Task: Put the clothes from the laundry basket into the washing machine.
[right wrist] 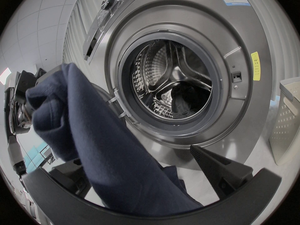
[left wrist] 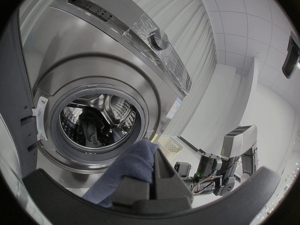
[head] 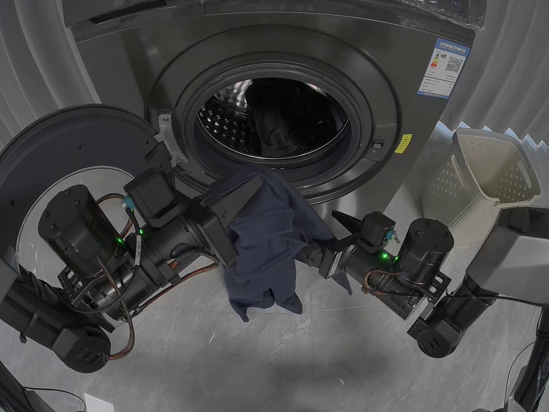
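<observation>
Two robot arms hold up a navy shirt [head: 269,241] in front of an open washing machine [head: 366,64].
The left gripper [head: 251,187] is clamped on the shirt's upper edge, just at the lower rim of the round opening. The cloth hangs down from there toward the floor [head: 229,350]. The right gripper [head: 320,236] sits at the shirt's right side with its jaws wide apart, cloth draped over one finger and the other finger bare. Dark clothes [head: 274,121] lie inside the drum. The door [head: 68,144] is swung open to the left. A pale laundry basket [head: 486,173] stands on the floor beside the machine's right front corner.
</observation>
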